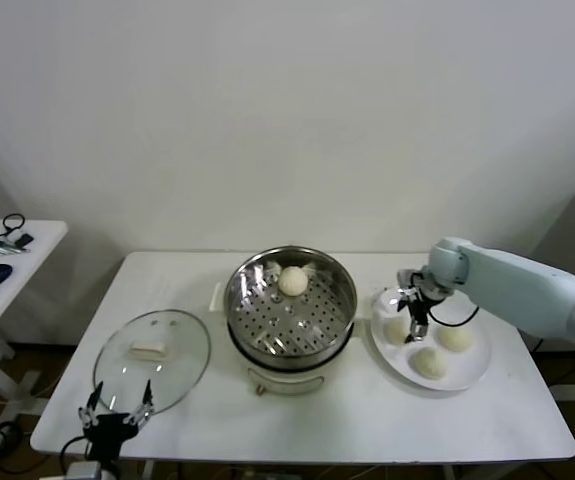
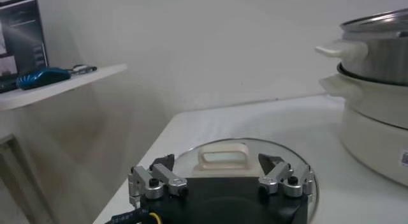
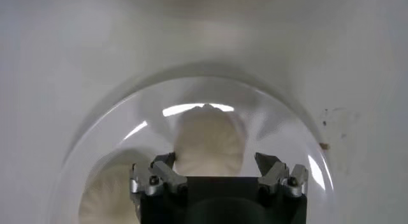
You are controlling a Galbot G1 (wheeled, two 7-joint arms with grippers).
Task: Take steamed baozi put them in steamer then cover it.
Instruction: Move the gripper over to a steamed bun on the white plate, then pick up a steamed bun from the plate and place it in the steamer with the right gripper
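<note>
I have the right gripper (image 1: 414, 308) over the flat white round plate (image 1: 477, 370) on the right of the desk (image 1: 347, 430), its fingers (image 3: 156, 179) spread wide, straddling one smooth cream-white dough bun (image 3: 208, 142) and holding nothing. The right wrist view shows that bun between the open fingers with a second bun (image 3: 108, 193) beside it; the head view shows three buns on the plate, the far-left one (image 1: 397, 329) under the gripper, plus a fourth bun (image 1: 292, 281) on the far side of the perforated floor of the shiny round stainless-steel steamer basket (image 1: 290, 305) at desk centre. The left gripper (image 1: 115, 412) hangs at the near left desk edge, fingers (image 2: 153, 184) likewise wide apart and empty. Its wrist view looks across the clear glass lid (image 1: 152, 358), metal-rimmed, lying flat on the desk, its cream rectangular handle (image 2: 222, 159) between the fingers but beyond them, and shows the white pot base (image 2: 376, 133) with side handles.
</note>
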